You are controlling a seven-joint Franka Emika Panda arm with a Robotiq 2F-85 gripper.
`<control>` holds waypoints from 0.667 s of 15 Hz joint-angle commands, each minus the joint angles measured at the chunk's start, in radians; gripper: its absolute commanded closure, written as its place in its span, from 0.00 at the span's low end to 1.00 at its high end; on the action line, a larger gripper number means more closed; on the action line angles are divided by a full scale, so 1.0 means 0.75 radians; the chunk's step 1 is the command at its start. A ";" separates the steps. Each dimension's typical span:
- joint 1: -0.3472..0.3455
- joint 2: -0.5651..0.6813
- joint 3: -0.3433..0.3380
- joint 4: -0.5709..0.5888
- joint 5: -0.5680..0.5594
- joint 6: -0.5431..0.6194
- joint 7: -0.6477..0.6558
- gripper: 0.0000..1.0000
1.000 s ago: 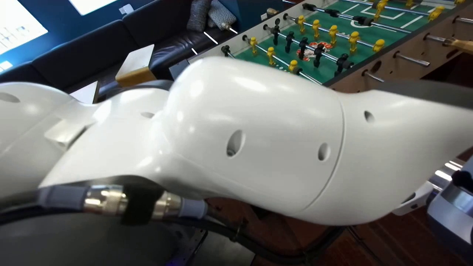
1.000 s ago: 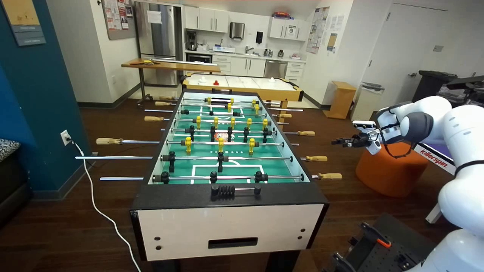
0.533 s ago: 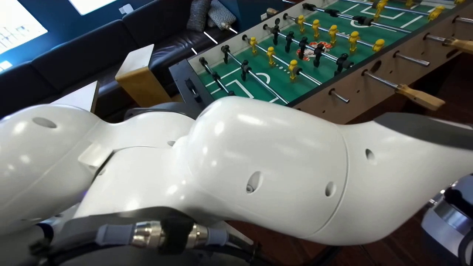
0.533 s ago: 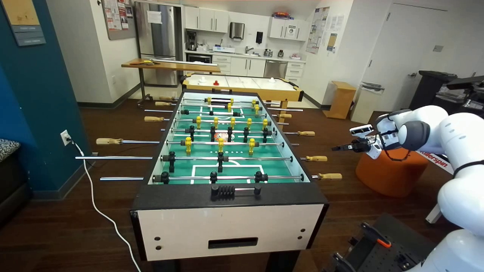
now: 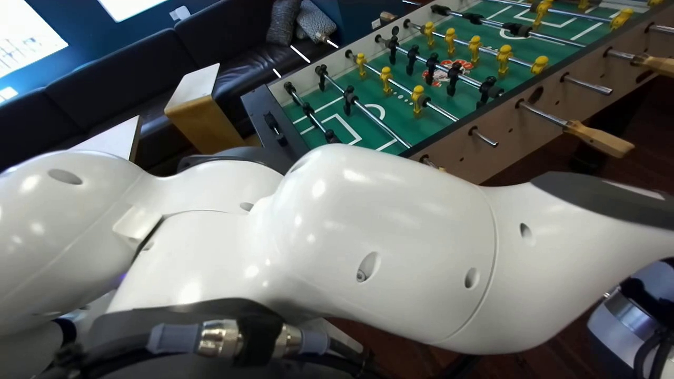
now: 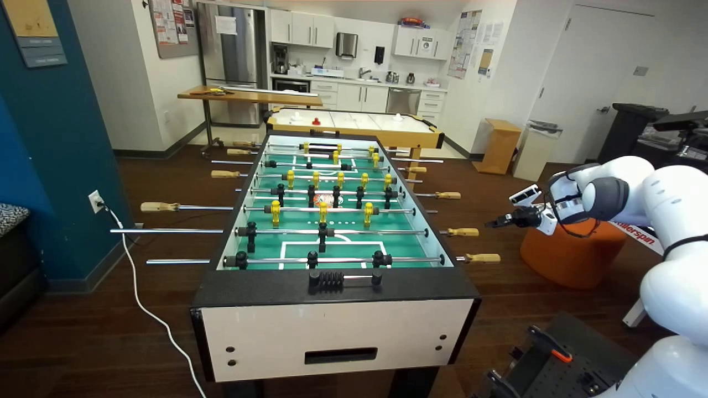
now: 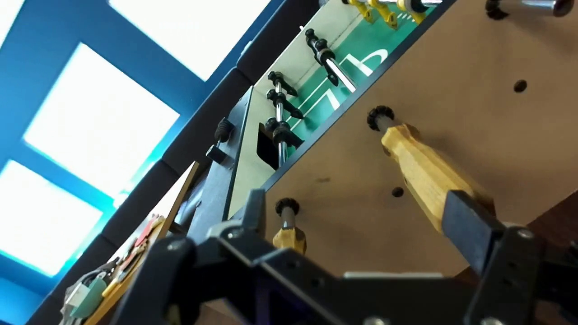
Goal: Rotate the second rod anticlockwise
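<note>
The second rod (image 6: pixel 398 232) of the foosball table, with black players, ends in a wooden handle (image 6: pixel 463 232). In an exterior view the rod (image 5: pixel 376 118) shows, but the arm hides most of its handle. In the wrist view this handle (image 7: pixel 429 169) slants toward me at right. My gripper (image 7: pixel 365 216) is open, with nothing between its fingers. Its right finger (image 7: pixel 469 230) overlaps the handle's near end; I cannot tell if they touch. The end rod's handle (image 7: pixel 289 239) shows near the left finger. In an exterior view my gripper (image 6: pixel 492 223) is just right of the second handle.
The foosball table (image 6: pixel 337 331) has brown side walls. A third rod's bare stub (image 7: pixel 542 4) and another wooden handle (image 5: pixel 600 139) stick out farther along. An orange ottoman (image 6: pixel 575 254) stands below the arm. A black cart top (image 6: pixel 581 354) lies near the robot base.
The arm and gripper have moved down and the wrist has tilted. More of the table's near end shows beyond the arm. The rods and handles have not visibly moved.
</note>
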 commanded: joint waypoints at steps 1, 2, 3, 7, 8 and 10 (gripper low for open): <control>-0.009 -0.007 0.031 -0.039 0.034 0.068 0.173 0.00; -0.010 0.001 0.034 -0.037 0.038 0.079 0.208 0.00; -0.012 0.010 0.039 -0.034 0.042 0.082 0.251 0.00; -0.030 0.070 0.068 -0.001 0.058 0.063 0.433 0.00; -0.029 0.103 0.061 0.028 0.079 0.057 0.486 0.00; -0.032 0.133 0.060 0.041 0.110 0.074 0.565 0.00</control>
